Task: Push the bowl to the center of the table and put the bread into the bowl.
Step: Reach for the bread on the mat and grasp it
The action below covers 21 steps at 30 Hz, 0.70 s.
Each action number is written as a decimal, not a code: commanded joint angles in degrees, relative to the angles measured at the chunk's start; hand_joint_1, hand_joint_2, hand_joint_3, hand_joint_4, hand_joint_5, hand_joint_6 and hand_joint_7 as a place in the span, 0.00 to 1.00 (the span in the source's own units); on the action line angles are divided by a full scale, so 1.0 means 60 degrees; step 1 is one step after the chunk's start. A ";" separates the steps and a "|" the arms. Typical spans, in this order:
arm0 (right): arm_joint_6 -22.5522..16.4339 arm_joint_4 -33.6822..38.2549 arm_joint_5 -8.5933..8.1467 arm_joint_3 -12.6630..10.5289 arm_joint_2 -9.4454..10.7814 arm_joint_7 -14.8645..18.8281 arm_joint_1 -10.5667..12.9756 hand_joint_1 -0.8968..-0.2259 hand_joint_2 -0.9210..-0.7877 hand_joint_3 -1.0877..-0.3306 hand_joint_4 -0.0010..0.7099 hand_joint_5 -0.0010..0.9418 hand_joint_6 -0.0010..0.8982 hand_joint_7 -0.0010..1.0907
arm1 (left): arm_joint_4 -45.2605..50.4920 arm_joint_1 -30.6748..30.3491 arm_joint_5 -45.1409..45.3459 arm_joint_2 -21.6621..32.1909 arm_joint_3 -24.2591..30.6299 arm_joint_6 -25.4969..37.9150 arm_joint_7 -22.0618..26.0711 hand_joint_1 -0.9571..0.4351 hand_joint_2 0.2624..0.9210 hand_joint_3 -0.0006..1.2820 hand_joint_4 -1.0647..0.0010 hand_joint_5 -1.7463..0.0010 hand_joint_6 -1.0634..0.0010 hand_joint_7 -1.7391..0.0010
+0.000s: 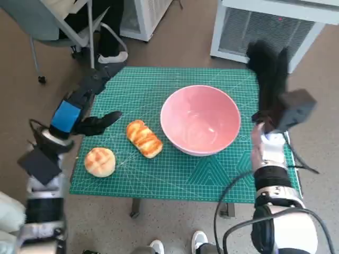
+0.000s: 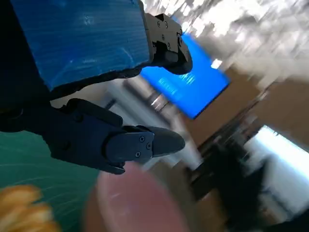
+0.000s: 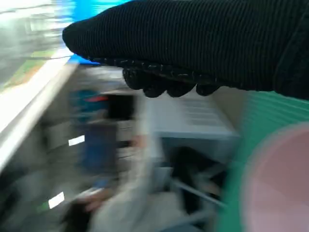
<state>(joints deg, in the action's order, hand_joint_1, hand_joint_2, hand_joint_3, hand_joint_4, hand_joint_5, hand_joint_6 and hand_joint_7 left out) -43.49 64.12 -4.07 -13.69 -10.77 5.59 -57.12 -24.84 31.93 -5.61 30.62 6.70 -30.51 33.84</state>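
A large, round, pale pink bowl [image 1: 200, 119] stands upright on the green gridded cutting mat [image 1: 175, 180] that covers the small table, positioned right of the mat's middle and empty. Two bread items lie on the mat to the left of the bowl: an elongated, golden-brown twisted loaf [image 1: 143, 138] lies just beside the bowl's left rim without clearly touching it, and a round, pale golden bun with a scored top [image 1: 100, 161] lies farther left, near the front-left corner of the mat, apart from the loaf. The left hand [image 1: 85, 108], black with blue tape over its back, hovers above the left part of the mat, behind the bun and left of the loaf; its fingers are spread apart and it holds nothing. In the left wrist view, the black fingers [image 2: 125, 142] extend free, with the blurred pink bowl [image 2: 135, 203] and a portion of the loaf [image 2: 21, 210] visible beyond them. The right hand [image 1: 267, 74], in a black knitted glove, is raised above the rear-right corner of the mat, behind and to the right of the bowl, and is not touching it; the head view shows it blurred. In the right wrist view the gloved fingers [image 3: 164, 84] curl slightly with nothing in them, and the rim of the bowl [image 3: 280, 188] appears below; how far the fingers are closed cannot be determined. A white slatted appliance [image 1: 265, 29] stands on the floor behind the table.
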 commanded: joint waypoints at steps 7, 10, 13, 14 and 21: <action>-0.1819 -0.3354 -0.1073 0.0662 -0.0048 0.2178 0.1407 0.48 0.00 0.39 0.38 0.01 0.10 0.42 | -0.1776 0.1358 0.1051 0.1150 -0.1208 -0.0391 0.1814 0.29 1.00 0.16 0.61 0.99 0.71 0.79; -0.1872 -0.3980 -0.1409 0.0785 -0.0112 0.2596 0.1643 0.48 0.00 0.41 0.40 0.01 0.10 0.45 | -0.2315 0.1708 0.1348 0.1196 -0.1533 -0.0459 0.2101 0.32 1.00 0.11 0.58 0.99 0.68 0.81; -0.1856 -0.4743 -0.1485 0.0939 -0.0204 0.2815 0.1961 0.47 0.00 0.43 0.41 0.01 0.10 0.46 | -0.2943 0.2143 0.1756 0.1169 -0.1965 -0.0504 0.2390 0.36 1.00 0.06 0.57 0.99 0.64 0.83; -0.1826 -0.4931 -0.1479 0.0963 -0.0231 0.2843 0.2045 0.47 0.00 0.43 0.41 0.01 0.10 0.47 | -0.3113 0.2253 0.1853 0.1151 -0.2063 -0.0536 0.2442 0.39 0.99 0.04 0.56 0.99 0.62 0.85; -0.1514 -0.6081 -0.0986 0.0996 -0.0383 0.2577 0.2604 0.45 0.00 0.44 0.41 0.01 0.10 0.48 | -0.4356 0.3082 0.2927 0.0887 -0.2930 -0.0980 0.2227 0.47 0.89 0.00 0.54 1.00 0.53 0.90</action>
<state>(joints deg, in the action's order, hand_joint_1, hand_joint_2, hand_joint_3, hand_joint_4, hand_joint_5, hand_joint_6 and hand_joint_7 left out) -53.77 29.84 -11.14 -7.99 -12.24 21.68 -43.73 -48.18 47.67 9.00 36.67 -8.62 -34.82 47.94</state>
